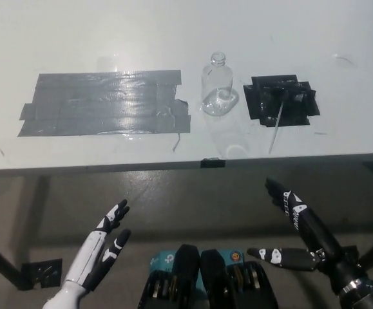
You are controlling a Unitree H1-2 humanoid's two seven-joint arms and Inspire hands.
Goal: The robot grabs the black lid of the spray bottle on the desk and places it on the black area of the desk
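Note:
A clear, uncapped spray bottle (219,87) stands upright on the white desk (173,32). Right of it is a small black taped area (281,102). The black lid (288,98) lies on that area, its thin tube (275,129) trailing toward the desk's front edge. My black right hand (299,225) hangs open below the desk edge at lower right, holding nothing. My white left hand (102,248) rests open at lower left, also below the desk.
A large grey taped patch (102,103) covers the desk's left half. A small black clip (213,163) sits on the front edge. Desk legs and floor plates (41,270) show beneath.

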